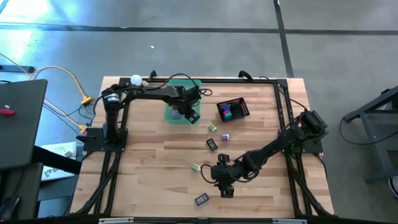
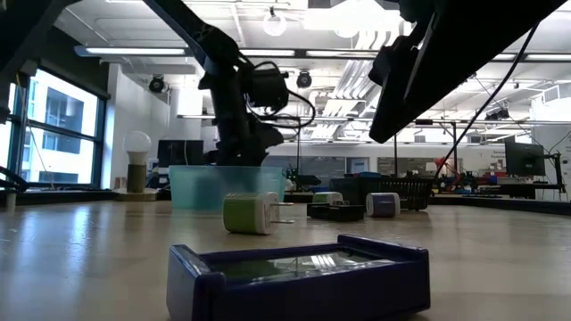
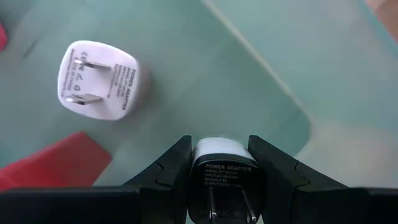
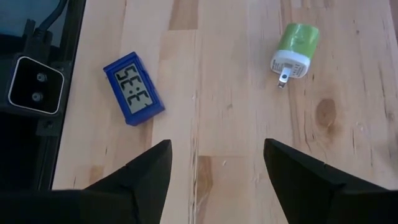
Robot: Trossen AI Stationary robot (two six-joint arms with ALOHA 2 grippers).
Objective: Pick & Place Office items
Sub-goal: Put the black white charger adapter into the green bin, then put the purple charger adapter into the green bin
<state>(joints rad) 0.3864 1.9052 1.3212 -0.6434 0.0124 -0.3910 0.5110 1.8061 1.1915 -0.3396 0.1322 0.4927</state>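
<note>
Left tool (image 3: 219,163): clamped on a black power adapter (image 3: 222,177), prongs pointing back toward the wrist; it hangs over the translucent green tray (image 1: 176,116) at the worktop's far side.
In the tray: a white power adapter (image 3: 99,81) lying prongs-up on the tray floor, and a red piece (image 3: 59,163) beside it, both apart from the held adapter.
Right tool (image 4: 216,168): fingers spread with nothing between them, low over bare wood near the front of the worktop (image 1: 155,168).
Near the right tool: a blue digital clock (image 4: 134,88) close to the front edge, and a green-and-white adapter (image 4: 293,51) lying on its side; both are clear of the fingers, with open wood between them.
Mid worktop: a lavender piece (image 1: 225,136), another dark small clock (image 1: 211,144) and a green piece (image 1: 212,127), loosely scattered and not touching.
Black mesh basket (image 1: 242,109): at the far side, right of the tray, holding blue and red pieces.
Open room: the left half of the wood in front of the tray is bare.
</note>
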